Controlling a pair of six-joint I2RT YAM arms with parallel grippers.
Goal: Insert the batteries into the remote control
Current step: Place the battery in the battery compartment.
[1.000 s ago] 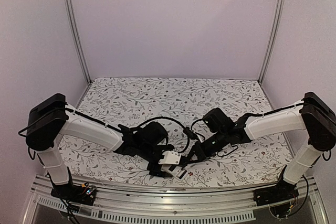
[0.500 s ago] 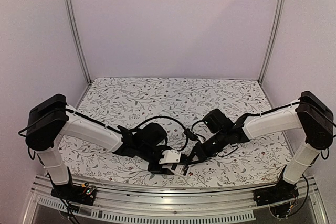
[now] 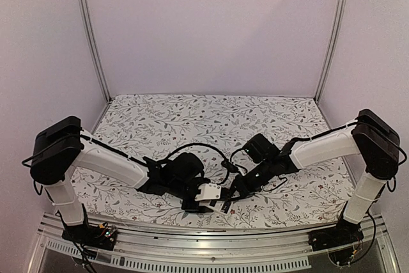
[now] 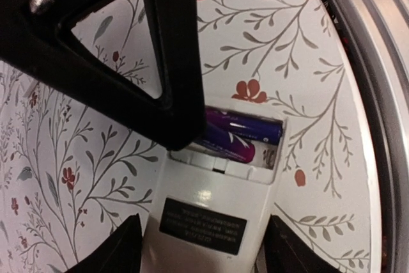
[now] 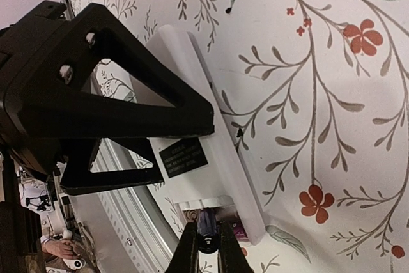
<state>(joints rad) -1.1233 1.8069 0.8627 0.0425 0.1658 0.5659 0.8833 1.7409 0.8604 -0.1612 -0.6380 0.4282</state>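
Observation:
The remote control lies back up near the table's front edge, its white body carrying a black label and its battery bay uncovered. My left gripper is shut on its sides, one finger against each long edge. Two dark purple-blue batteries sit in the bay, their left ends hidden behind a finger of my right gripper. My right gripper is shut on one battery, whose far end reaches into the bay of the remote, beside a magenta battery. In the top view the right gripper meets the remote's end.
The floral cloth covers the table. A metal rail runs along the near edge, close to the remote, and shows again as the rail in the top view. Black cables loop between the two wrists.
The left gripper's jaws have narrowed onto the remote. The remote has turned slightly on the table, and the right arm has edged slightly left with its battery.

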